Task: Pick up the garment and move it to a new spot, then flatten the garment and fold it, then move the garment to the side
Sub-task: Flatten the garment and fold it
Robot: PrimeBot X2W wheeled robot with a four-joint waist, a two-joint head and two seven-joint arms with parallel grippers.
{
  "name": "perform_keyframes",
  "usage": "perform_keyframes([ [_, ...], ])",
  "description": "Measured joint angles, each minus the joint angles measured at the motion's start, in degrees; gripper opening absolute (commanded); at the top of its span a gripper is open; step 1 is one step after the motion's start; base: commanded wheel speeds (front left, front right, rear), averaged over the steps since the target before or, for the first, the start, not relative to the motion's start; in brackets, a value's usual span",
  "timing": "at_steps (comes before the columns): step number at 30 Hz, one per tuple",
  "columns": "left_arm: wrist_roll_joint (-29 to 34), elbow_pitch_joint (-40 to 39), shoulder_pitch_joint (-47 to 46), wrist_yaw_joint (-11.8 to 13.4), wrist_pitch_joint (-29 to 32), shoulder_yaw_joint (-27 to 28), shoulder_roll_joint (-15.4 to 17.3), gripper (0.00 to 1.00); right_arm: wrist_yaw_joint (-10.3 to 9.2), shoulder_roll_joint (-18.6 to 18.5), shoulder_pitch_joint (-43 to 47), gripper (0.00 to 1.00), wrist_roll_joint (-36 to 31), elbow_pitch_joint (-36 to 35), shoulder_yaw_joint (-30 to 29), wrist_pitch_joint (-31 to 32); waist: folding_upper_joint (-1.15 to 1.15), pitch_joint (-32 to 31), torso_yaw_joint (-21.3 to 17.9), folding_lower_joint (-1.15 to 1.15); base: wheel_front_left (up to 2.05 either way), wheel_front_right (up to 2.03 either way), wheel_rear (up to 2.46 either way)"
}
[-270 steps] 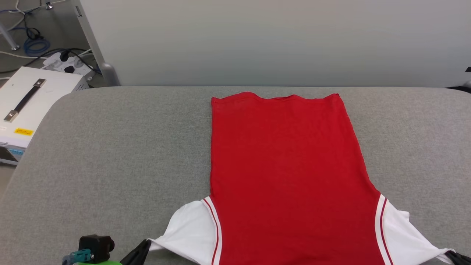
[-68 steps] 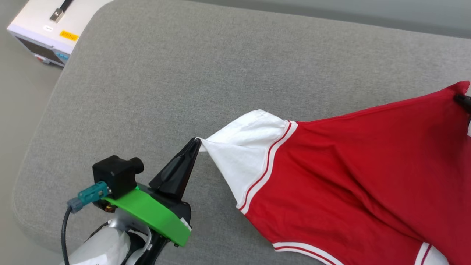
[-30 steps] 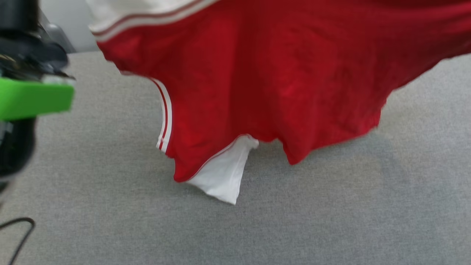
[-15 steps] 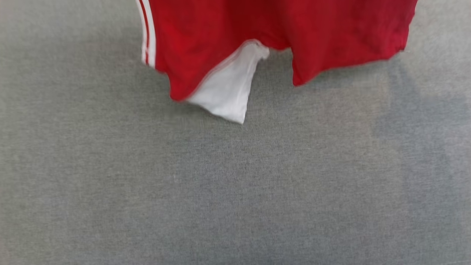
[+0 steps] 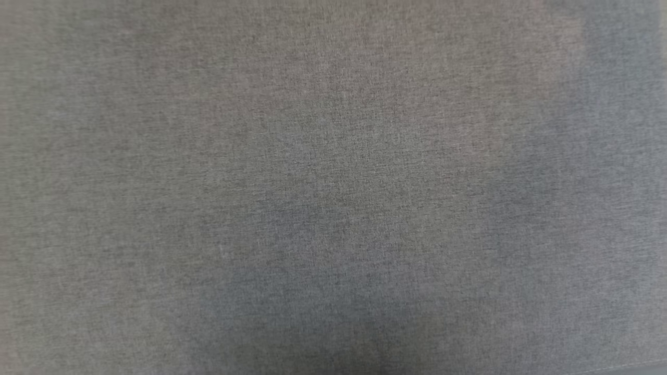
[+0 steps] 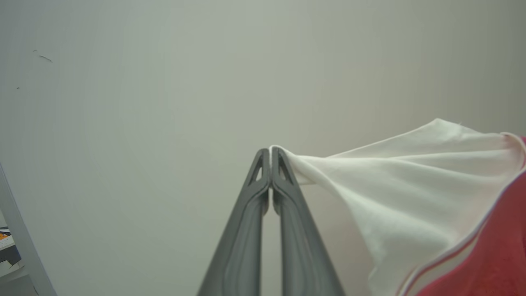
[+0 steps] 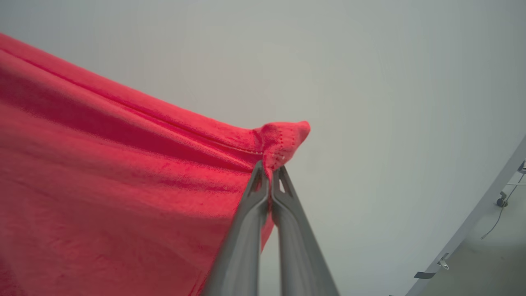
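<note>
Head view: we look down on the grey pad [image 5: 333,187], blurred and shadowed in the middle. We judge it a fair landing place.

Left wrist view: our left gripper [image 6: 270,153] has its jaws closed on the tip of the garment's [image 6: 411,193] white sleeve. The cloth runs right of the jaws and down, red beyond the trim, aloft before a pale wall [image 6: 123,102].

Right wrist view: our right gripper [image 7: 269,170] pinches a red hem corner bunched just above the jaws, and the cloth spreads left of them.

For this carry we should grip firmly, hold our arms well apart so the edge is taut, and lower evenly. We see no container.
</note>
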Motion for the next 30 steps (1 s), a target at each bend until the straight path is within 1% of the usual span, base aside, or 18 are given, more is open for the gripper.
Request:
perform_keyframes([
  [2,1.18,4.5,-3.92,-0.21,-3.21,-0.31,-1.77,0.0,0.0,1.59,-3.34,0.0,-2.31,3.56,-0.8,-3.1,0.0,1.38,-0.18,0.0,0.0,0.0,0.0],
  [5,2.3,10.17,-6.61,-0.4,-7.92,-1.4,-3.66,0.0,0.0,3.58,-5.92,0.0,-5.08,8.17,-1.22,-6.6,0.0,2.88,-0.27,-0.01,0.0,0.0,0.0],
  [9,2.29,16.61,-6.54,-0.65,-12.21,-2.5,-5.72,0.0,0.0,5.79,-6.38,0.0,-7.47,13.47,-1.14,-10.14,0.0,3.74,0.37,0.0,0.0,0.0,0.0],
  [13,0.68,18.72,-4.38,-0.66,-14.46,-3.64,-6.73,0.0,-0.01,6.42,-6.41,0.0,-7.93,16.8,-0.21,-12.47,0.0,3.93,1.56,-0.01,0.0,0.0,0.0],
  [17,-1.29,17.9,3.22,-0.66,-15.1,-5.08,-7.34,0.0,-0.02,6.66,-5.32,0.0,-7.64,19.31,0.89,-15.12,0.0,3.65,2.81,-0.01,0.0,0.0,0.0],
  [20,-3.36,15.83,9.71,-0.66,-15.52,-5.17,-7.75,0.0,-0.02,6.77,-2.5,0.0,-6.88,20.86,2.42,-17.2,0.0,2.84,3.45,-0.01,0.0,0.0,0.0],
  [24,-3.86,10.25,20.14,-0.66,-15.57,-3.22,-8.44,0.0,-0.07,7.2,2.63,0.0,-5.01,22.2,5.28,-19.83,0.0,0.95,4.09,-0.02,0.0,0.0,0.0],
  [30,-3.86,2.76,39.39,-0.51,-15.57,-0.9,-9.39,0.0,-0.07,7.47,13.22,0.0,-0.3,22.74,10.68,-21.61,0.0,-3.42,4.87,-0.02,0.0,0.0,0.0],
])
